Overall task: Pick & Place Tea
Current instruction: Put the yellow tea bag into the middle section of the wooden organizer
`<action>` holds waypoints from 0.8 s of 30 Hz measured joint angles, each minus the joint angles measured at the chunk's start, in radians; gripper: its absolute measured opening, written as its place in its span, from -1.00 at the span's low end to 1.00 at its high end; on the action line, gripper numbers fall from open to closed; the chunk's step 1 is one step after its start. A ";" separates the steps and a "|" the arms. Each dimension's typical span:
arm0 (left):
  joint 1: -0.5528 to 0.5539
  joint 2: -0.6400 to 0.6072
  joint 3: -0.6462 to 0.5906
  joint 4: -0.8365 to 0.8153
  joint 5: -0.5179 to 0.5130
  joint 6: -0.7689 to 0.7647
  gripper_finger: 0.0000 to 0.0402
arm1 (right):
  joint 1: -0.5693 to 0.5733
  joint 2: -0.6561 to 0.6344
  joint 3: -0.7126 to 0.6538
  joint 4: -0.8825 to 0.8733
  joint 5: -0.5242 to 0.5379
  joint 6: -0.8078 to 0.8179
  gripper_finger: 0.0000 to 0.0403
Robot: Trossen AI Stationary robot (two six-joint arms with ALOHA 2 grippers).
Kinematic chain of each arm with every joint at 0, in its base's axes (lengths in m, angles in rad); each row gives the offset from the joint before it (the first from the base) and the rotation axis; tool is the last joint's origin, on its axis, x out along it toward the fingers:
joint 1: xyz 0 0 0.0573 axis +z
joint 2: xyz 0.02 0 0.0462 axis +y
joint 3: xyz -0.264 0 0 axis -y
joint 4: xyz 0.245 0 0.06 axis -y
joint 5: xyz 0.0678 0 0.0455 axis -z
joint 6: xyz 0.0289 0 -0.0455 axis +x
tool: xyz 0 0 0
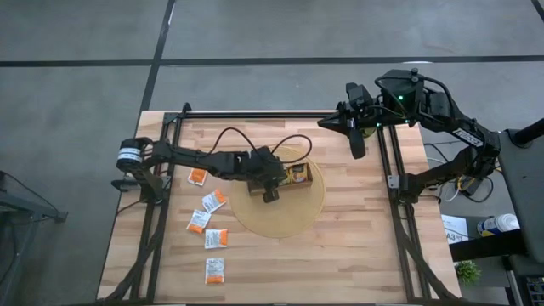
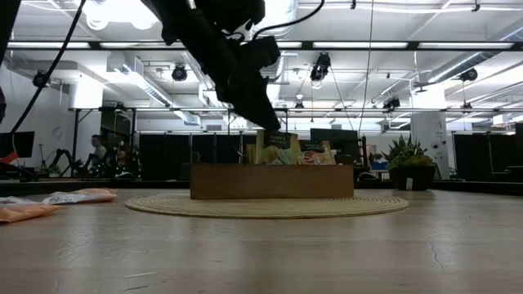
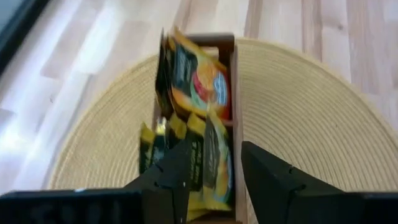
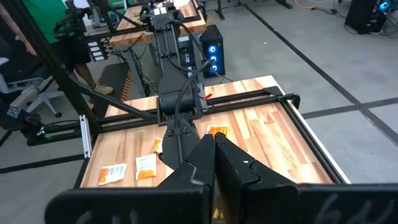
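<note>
On the near left part of the table point(image 1: 357, 255), five loose white-and-orange tea sachets lie flat: one nearest the front edge point(image 1: 215, 270), one beyond it point(image 1: 217, 239), then two close together point(image 1: 199, 222) point(image 1: 213, 201), and one farthest back point(image 1: 197, 176). Further in, at the table's centre, a round woven mat point(image 1: 293, 217) carries one wooden tray point(image 2: 270, 180) with yellow-green and orange-red sachets point(image 3: 193, 84) standing in it; their number cannot be told. The left gripper point(image 3: 214, 171) hangs directly over the tray, fingers parted around a sachet's edge. At the far right corner, the right gripper point(image 4: 214, 152) waits, fingers pressed together on nothing.
</note>
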 joint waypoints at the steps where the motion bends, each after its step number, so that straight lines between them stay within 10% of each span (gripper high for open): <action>1: 0.001 -0.003 0.011 -0.008 -0.001 0.007 -0.33 | 0.000 0.000 0.000 0.000 0.000 0.000 -0.96; 24: -0.025 0.016 0.057 -0.025 -0.141 0.096 -1.00 | 0.000 0.000 0.000 -0.001 0.000 -0.030 -0.96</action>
